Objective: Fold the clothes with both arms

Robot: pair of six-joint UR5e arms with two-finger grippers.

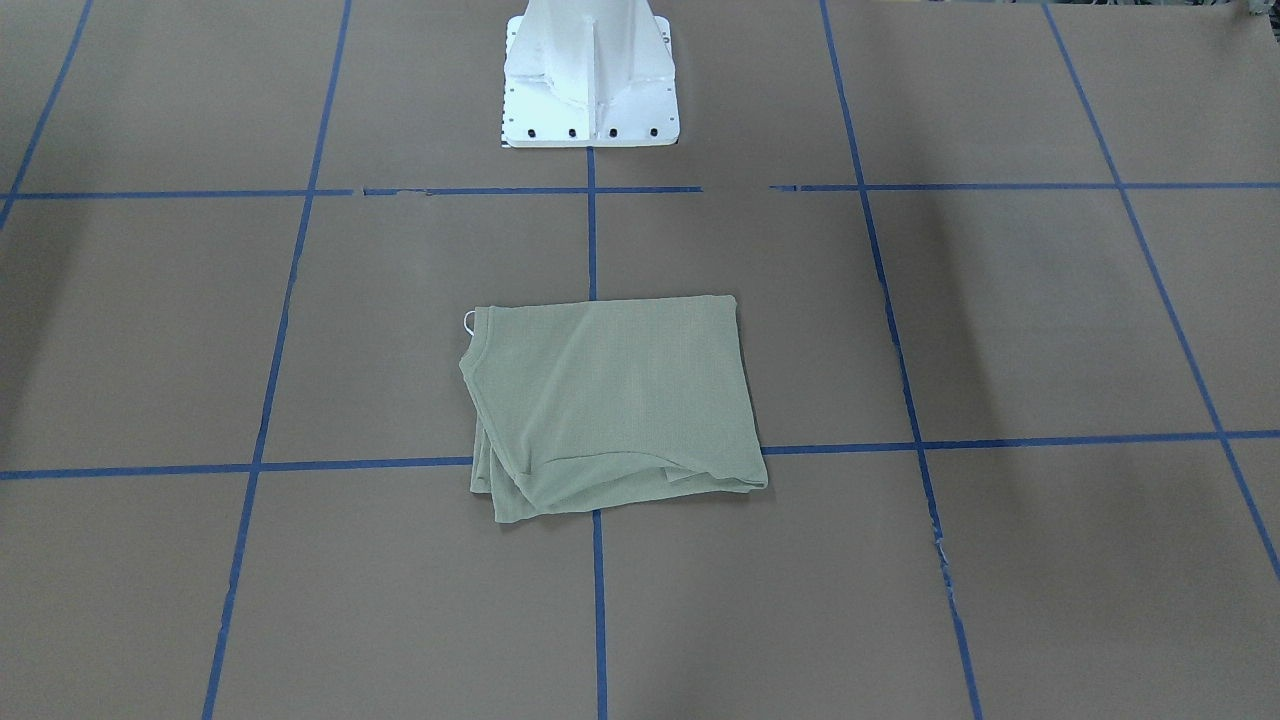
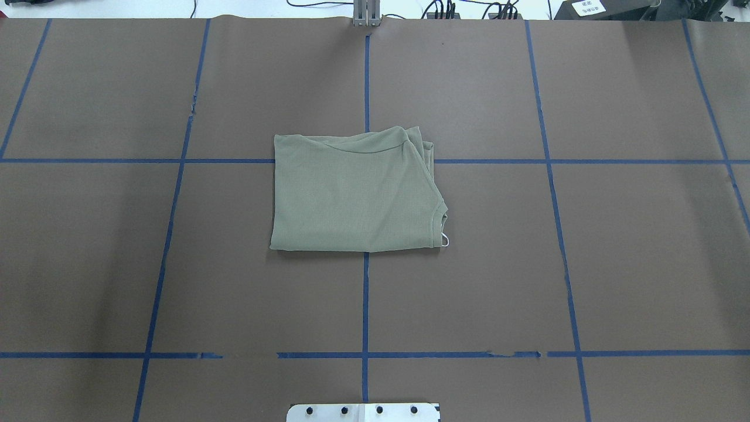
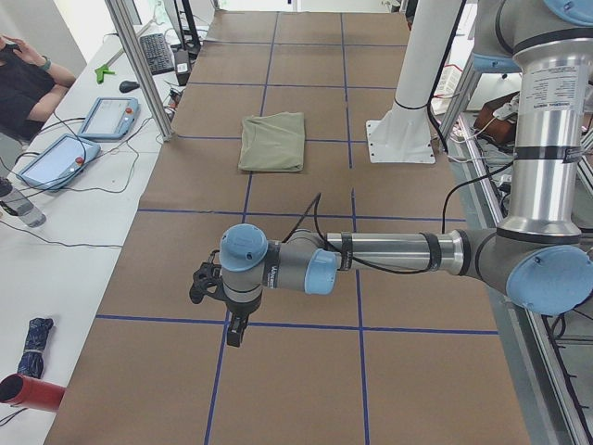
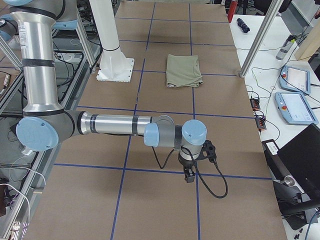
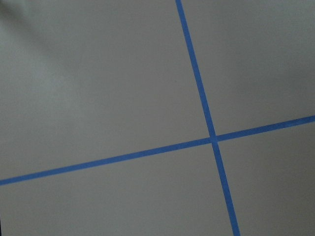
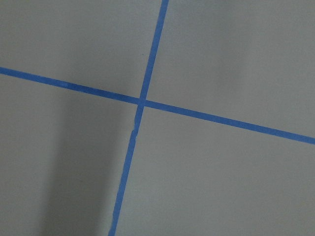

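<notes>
Pale olive-green knit shirt [image 2: 357,196] on a brown worktop [image 2: 615,246] gridded with blue tape lines [image 2: 365,305]. A small white loop [image 2: 445,239] shows at its collar. The left arm [image 3: 389,252] and right arm [image 4: 115,124] have silver tubes, grey joints and light-blue caps. The left hand [image 3: 235,336] and right hand [image 4: 189,177] are black. The pedestal [image 1: 590,80] is white.

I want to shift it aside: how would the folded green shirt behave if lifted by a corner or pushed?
Probably floppy: the shirt is thin knit, so a corner lift would likely unfold its stacked layers. Pushed, it would likely bunch rather than slide whole.
</notes>
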